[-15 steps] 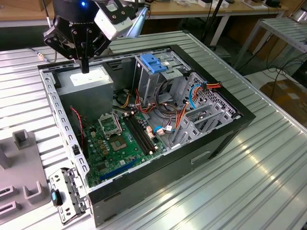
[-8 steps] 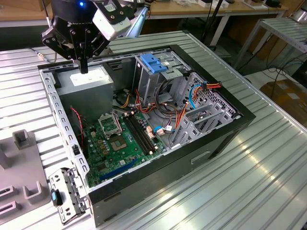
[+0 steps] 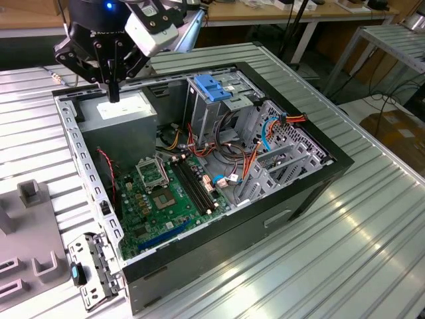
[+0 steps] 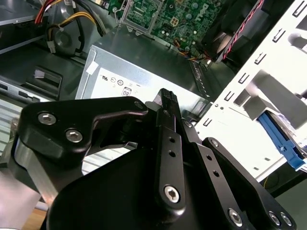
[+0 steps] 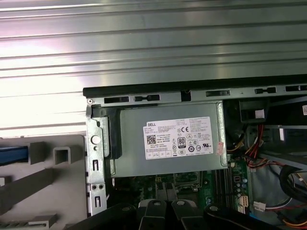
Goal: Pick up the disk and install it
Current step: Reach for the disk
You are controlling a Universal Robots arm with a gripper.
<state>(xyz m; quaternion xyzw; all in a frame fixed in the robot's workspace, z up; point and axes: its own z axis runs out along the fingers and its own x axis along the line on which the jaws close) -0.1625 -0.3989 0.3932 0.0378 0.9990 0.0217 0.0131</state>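
- The end effector point(image 3: 114, 92) hangs over the rear corner of an open computer case point(image 3: 330, 161). Its fingers are pressed together with nothing between them (in the exterior view the tips read as one dark point).
- Directly beneath it lies the grey power-supply box point(image 3: 123, 114) with its white sticker; the tips are just above the box, and I cannot tell whether they touch it.
- The disk point(image 5: 12, 155) is outside the case, beyond the perforated chassis wall nearest the end effector. It sits in a grey fixture point(image 5: 60, 160) on the worktop point(image 3: 345, 266), and a blue side rail is the part that shows in both wrist views.
- The disk and the end effector are well apart, with the chassis wall between them.
- Farther into the case from the end effector, past the power supply, sits the green motherboard point(image 3: 166, 199).
- Across the case from the end effector stands the metal drive cage point(image 3: 219, 116) with a blue latch point(image 3: 211, 88) on top, and red, orange and blue cables are bundled beside it.
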